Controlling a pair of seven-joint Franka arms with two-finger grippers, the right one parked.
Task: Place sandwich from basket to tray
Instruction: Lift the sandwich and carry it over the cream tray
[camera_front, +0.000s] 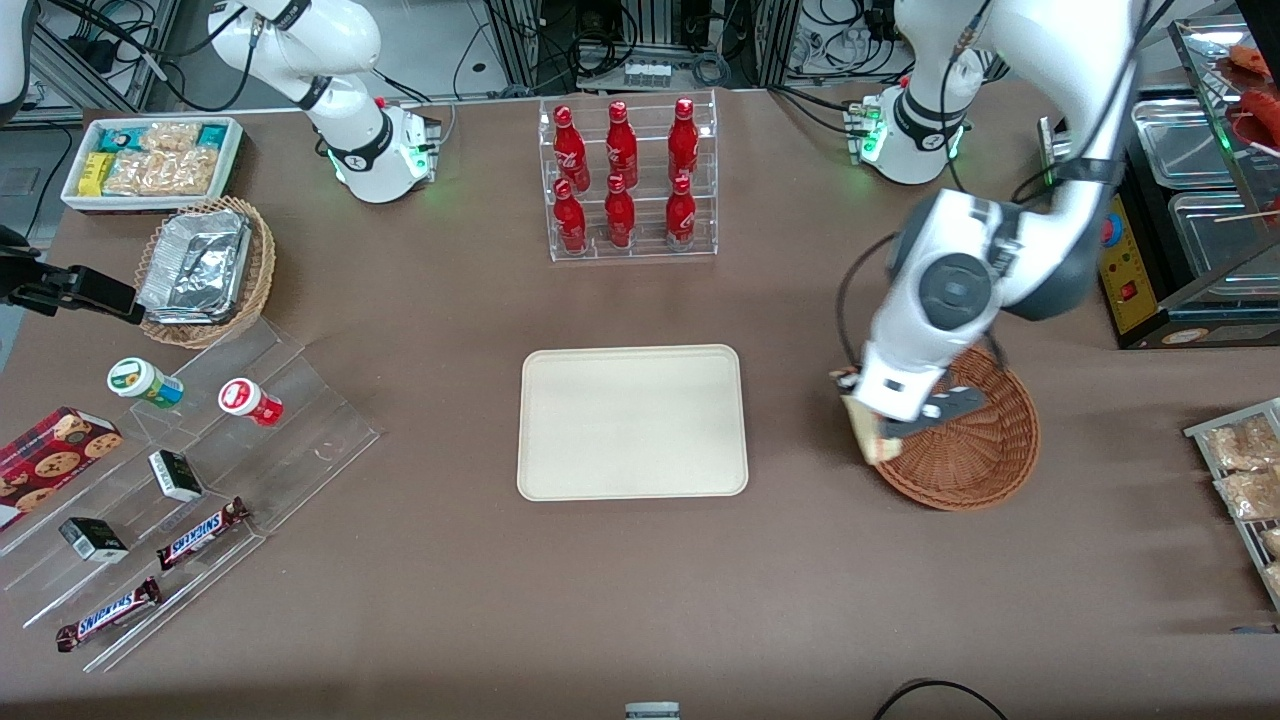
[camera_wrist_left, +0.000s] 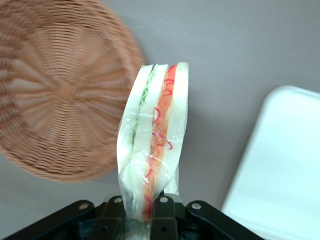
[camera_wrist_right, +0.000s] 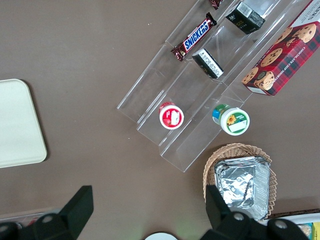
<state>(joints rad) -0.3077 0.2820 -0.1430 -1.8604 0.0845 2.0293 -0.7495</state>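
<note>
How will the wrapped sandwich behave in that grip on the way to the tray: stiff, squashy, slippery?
Probably squashy: the gripper pinches the sandwich at one end, soft bread layers showing. Its clear film wrap looks glossy, so it may slip. Held above the basket rim, near the tray, it looks light.

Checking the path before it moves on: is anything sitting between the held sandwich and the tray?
Nothing visible. The gripper holds the sandwich over the basket rim; only bare tabletop separates it from the tray.
</note>
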